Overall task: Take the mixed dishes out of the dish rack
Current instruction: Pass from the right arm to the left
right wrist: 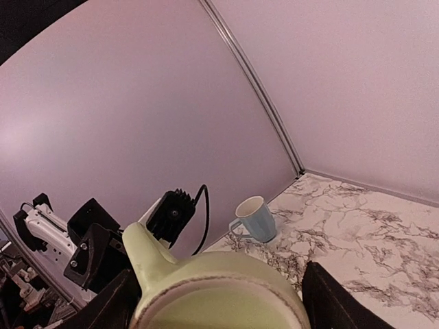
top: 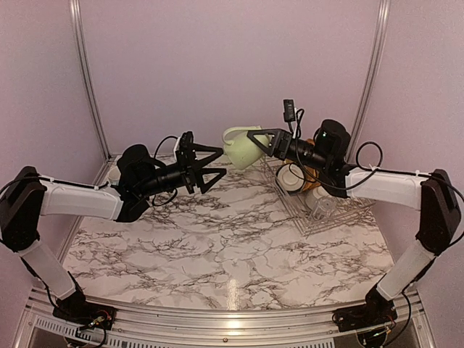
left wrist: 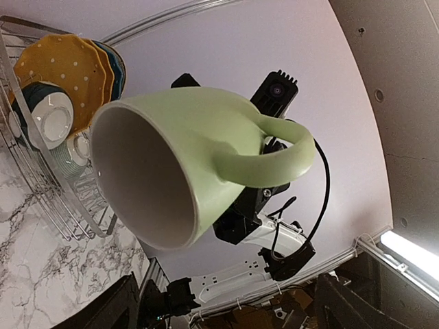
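From above, the right tool [top: 254,143] is closed on the pale-green mug [top: 238,151] and holds it in the air, on its side, just left of the dish rack [top: 341,214] and above the back of the worktop [top: 217,246]. The left tool [top: 221,162] is near the mug but not touching it. Its fingers are spread wide with nothing between them. The right arm covers much of the rack, so only a bit of the yellow dotted plates [top: 308,172], a white bowl [top: 290,177] and a clear glass [top: 322,206] show, and the glass is hard to make out. In the left wrist view the mug fills the middle, its open mouth turned toward the camera and its handle on the right. It hides most of the right tool, so you cannot see the grip here. Behind it, up left, the yellow dotted plates stand on edge in the rack, with the rim of a blue plate [left wrist: 115,63] peeking out behind them. The left tool's own fingers [left wrist: 113,305] are dark, blurry and cut off at the bottom. In the right wrist view only the mug's bottom and handle show, cut off at the lower edge, between two dark fingers. A light-blue mug [right wrist: 255,219] stands upright on the worktop by the back wall [right wrist: 137,103], well apart.
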Motion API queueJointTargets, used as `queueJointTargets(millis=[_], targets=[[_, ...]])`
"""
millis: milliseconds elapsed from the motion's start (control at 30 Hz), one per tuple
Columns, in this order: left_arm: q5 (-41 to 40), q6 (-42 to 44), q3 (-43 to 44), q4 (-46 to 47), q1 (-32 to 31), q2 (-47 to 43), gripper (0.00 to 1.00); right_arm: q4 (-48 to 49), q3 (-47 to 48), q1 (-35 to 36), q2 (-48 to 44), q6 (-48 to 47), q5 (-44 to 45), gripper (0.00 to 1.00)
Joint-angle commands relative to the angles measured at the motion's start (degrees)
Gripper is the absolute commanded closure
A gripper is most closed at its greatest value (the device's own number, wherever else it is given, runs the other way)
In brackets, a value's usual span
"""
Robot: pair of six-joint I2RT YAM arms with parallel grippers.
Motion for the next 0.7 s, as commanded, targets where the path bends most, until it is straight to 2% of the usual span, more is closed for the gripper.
queueJointTargets(millis=[0, 167, 300, 467, 667], targets=[[-4.6, 10.5, 0.5, -0.2, 0.1, -1.7, 0.11, 13.1, 2.2, 0.4, 2.6, 18.6, -1.3, 1.00], [-6.7, 17.4, 4.2, -5.1, -0.4, -1.2, 0.16, 18.6, 1.6, 0.6, 4.7, 28.1, -1.2, 1.00], [-4.9, 13.7, 5.8, 1.7, -1.0, 2.1, 0.24, 19.1, 2.2, 1.2, 6.2, 30.2, -0.3, 1.00], [-4.5, 9.7, 6.1, 5.1, -1.3, 5.1, 0.43, 23.4, 2.3, 2.0, 8.9, 34.3, -0.4, 1.00], [-4.5, 10.5, 6.9, 1.9, -1.3, 5.6, 0.62, 25.9, 2.1, 2.8, 10.7, 36.6, -0.1, 1.00]])
